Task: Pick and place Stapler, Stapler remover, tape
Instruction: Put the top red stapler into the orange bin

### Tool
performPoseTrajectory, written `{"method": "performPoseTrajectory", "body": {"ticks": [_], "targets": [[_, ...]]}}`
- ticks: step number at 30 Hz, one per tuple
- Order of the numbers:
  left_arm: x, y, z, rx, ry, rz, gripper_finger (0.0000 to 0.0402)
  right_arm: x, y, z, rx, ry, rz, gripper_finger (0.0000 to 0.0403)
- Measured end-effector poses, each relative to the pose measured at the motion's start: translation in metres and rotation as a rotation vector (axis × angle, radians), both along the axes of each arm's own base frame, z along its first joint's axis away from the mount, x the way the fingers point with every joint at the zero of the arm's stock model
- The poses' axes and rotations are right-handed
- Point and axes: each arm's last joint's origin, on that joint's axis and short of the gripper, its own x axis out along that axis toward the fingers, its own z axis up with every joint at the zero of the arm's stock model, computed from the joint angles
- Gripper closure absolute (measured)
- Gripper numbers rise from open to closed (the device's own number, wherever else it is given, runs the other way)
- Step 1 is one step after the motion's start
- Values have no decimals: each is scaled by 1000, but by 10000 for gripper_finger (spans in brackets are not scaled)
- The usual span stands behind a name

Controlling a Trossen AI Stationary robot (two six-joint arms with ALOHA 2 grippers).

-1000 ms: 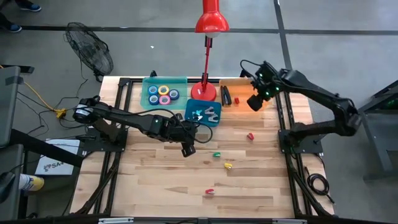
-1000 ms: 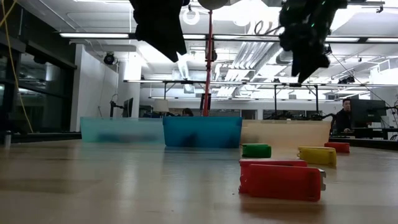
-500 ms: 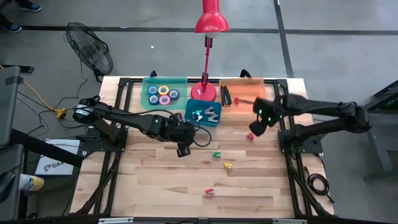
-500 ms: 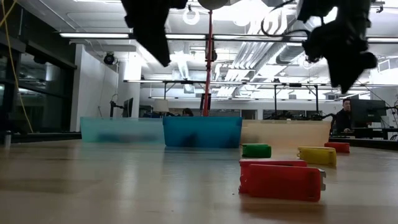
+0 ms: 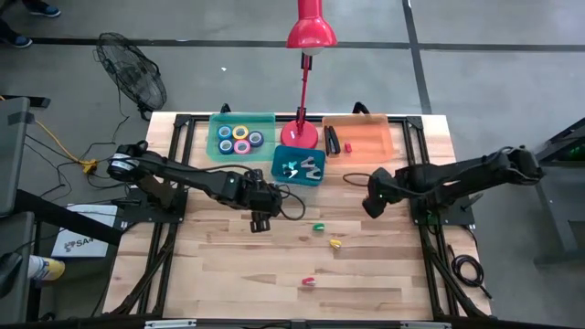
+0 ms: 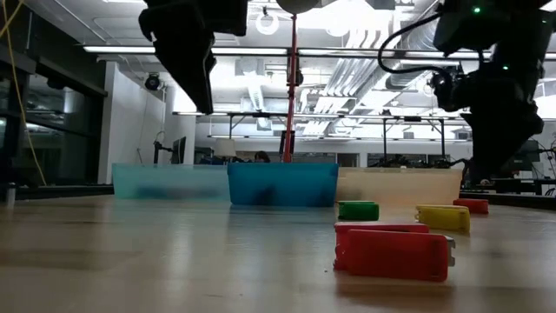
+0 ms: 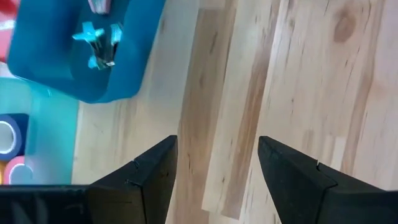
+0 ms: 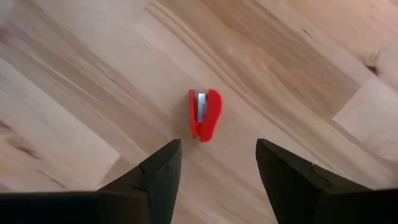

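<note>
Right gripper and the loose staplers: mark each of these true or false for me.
1. The right gripper is open above a red stapler. True.
2. The left gripper holds a roll of tape. False: its jaws are open and empty above bare wood.
3. The tape rolls lie in the light teal bin. True.
4. The green stapler sits in the orange bin. False: it lies on the table.
5. The yellow stapler lies on the table. True.
</note>
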Motion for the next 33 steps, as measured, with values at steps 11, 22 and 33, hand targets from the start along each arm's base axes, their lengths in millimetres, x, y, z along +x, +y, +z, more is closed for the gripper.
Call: {"method": "performPoseTrajectory", "body": {"ticks": [11,22,33], "targets": [[-3,0,-7,-15,31,-8,184,2,19,-2,-167,-62,115,228],[-3,0,-7,-15,31,-7,184,4,37,0,-101,-166,51,242],[-3,0,-7,-8,33,-24,184,6,42,-1,-44,-248,-192,263]]}}
